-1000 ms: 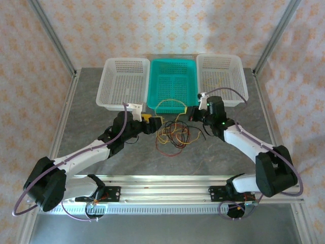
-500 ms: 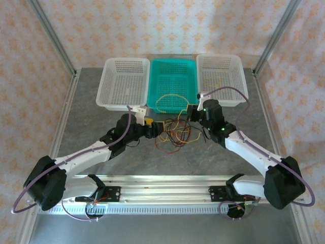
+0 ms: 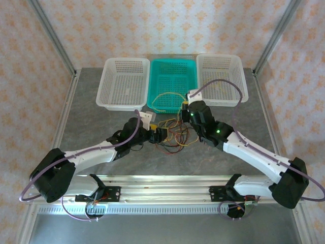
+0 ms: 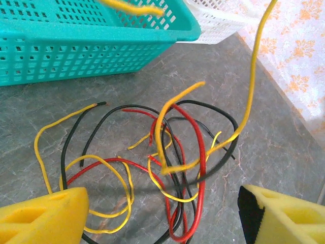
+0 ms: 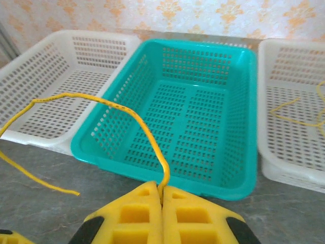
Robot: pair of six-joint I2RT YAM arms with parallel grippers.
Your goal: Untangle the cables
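Near the cables [image 3: 172,137], right arm [image 3: 238,147] higher.

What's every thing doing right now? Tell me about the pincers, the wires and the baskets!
cable pile: tangled, lying on the table.
left pincer: open, over the cable pile.
right pincer: shut on a yellow cable.
yellow cable: pinched, arching upward.
teal basket: empty.
left white basket: empty.
right white basket: holds a yellow strand.
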